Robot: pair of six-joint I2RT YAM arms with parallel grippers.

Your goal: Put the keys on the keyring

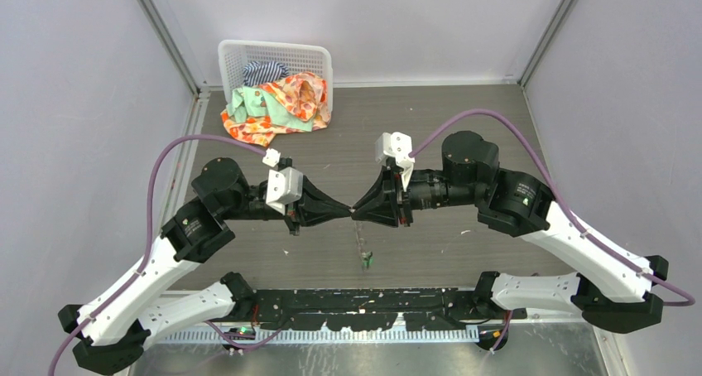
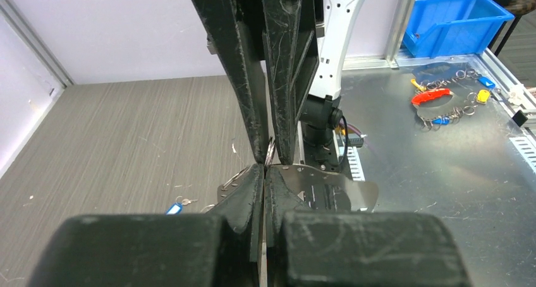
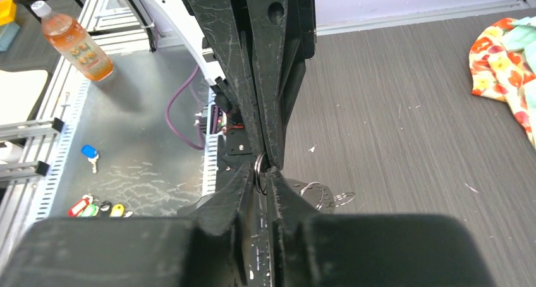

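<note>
Checking the overhead view first: the left end effector and right end effector meet tip to tip over the middle of the desk. A thin strand of the keyring trails down below them, with the green key at its lower end. Honestly I can't tell from here if it's threaded on or just lying there.

Left wrist view: my left fingers are clenched on a sliver of the ring's wire, and the right ones pinch the same bit from the opposite side. The blue key lies on the desk off to one side, apart from the ring.

Right wrist view: same story, right fingers clamped on the rim, with more wire loops just beyond the tips.

My guess: we're maybe halfway at best, and the blue key definitely isn't on yet.
</note>
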